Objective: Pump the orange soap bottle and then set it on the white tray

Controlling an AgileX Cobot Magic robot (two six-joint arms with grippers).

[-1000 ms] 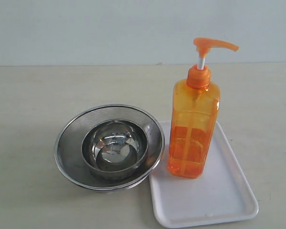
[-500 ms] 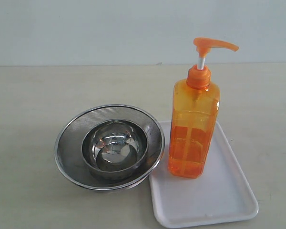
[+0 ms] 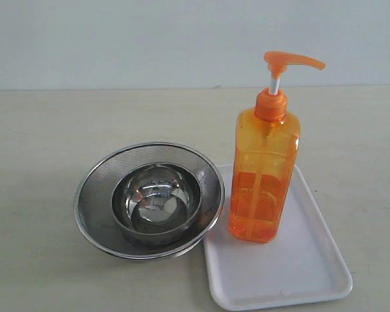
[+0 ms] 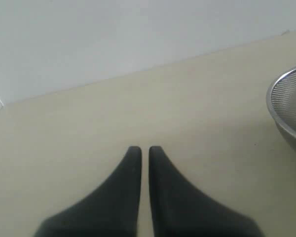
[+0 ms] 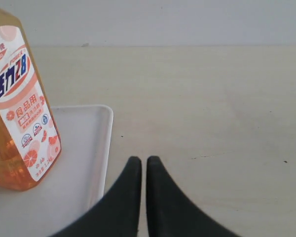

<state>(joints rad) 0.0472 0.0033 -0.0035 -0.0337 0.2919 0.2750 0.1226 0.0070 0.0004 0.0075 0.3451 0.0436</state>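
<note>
Ok so the orange soap bottle (image 3: 263,175) is standing upright on the white tray (image 3: 292,276), at the end of it farther from the camera. The pump head is up, with the white stem showing. Neither arm is on it. The right gripper (image 5: 143,160) has its fingers clenched together with only a thin slit between them and nothing in there. The tray's rounded rim runs just beside those fingers, and the bottle sits ahead of the fingertips and off to one side, clearly apart from them, label facing the wrist cam. The left gripper (image 4: 144,149) is the same deal: fingers pinched closed on nothing, hanging over bare beige table (image 3: 45,123). The only thing near it is the rim of the steel mesh strainer bowl (image 3: 94,201), ahead of the tips and well off to the side, not touching. In the exterior view the strainer has a smaller shiny steel bowl (image 3: 157,195) nested inside, and its rim butts right up against the tray's edge.
</note>
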